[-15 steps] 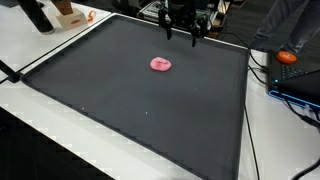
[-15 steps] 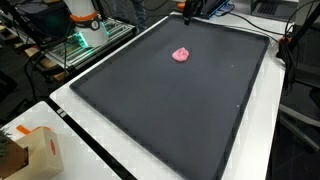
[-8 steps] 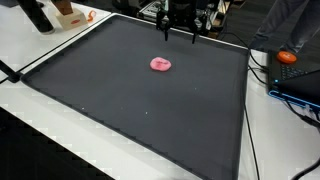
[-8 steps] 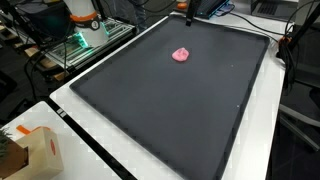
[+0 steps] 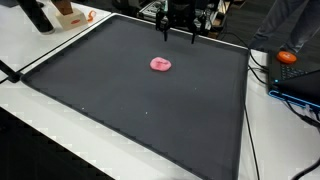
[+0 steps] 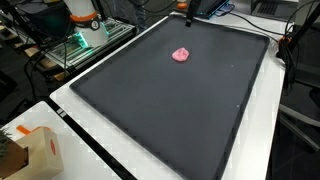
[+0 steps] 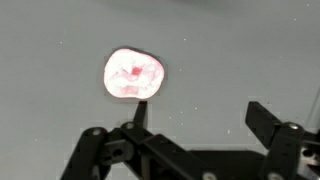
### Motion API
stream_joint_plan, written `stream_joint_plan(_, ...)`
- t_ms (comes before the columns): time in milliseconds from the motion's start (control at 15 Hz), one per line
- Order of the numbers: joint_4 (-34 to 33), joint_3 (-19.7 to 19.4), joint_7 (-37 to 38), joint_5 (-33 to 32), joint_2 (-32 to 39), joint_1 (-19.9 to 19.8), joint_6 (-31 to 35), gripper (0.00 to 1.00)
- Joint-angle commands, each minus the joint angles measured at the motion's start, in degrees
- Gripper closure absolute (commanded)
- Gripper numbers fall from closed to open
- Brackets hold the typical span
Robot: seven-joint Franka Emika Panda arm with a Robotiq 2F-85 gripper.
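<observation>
Under me spreads a wide black mat (image 5: 140, 110) on a white table (image 5: 50, 45), and I hang over the mat's far edge in both exterior views. My gripper (image 5: 180, 34) is spread wide, with nothing between the fingers (image 7: 258, 115). The small pink lump (image 5: 161, 64) lies flat on the mat, apart from me; in the wrist view it sits just beyond one fingertip, outside the gap.

Both exterior views are looking down from a distance across the dark mat (image 5: 150, 110) from different sides, sharing the pink lump (image 6: 182, 55), while the wrist view is staring at it closely from above.
</observation>
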State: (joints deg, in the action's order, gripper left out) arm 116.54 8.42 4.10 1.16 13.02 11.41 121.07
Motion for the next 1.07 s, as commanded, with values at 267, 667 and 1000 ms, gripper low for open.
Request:
stream_joint_plan(267,3.44,-0.60,-6.29,-2.51,4.94,-1.59,7.46,0.00)
stream_joint_plan(667,5.29,-2.34,-6.00,-7.19,6.82,-2.32,12.50,0.00)
stream_joint_plan(1000,7.13,-2.33,-7.27,-6.40,8.26,-3.33,17.74,0.00)
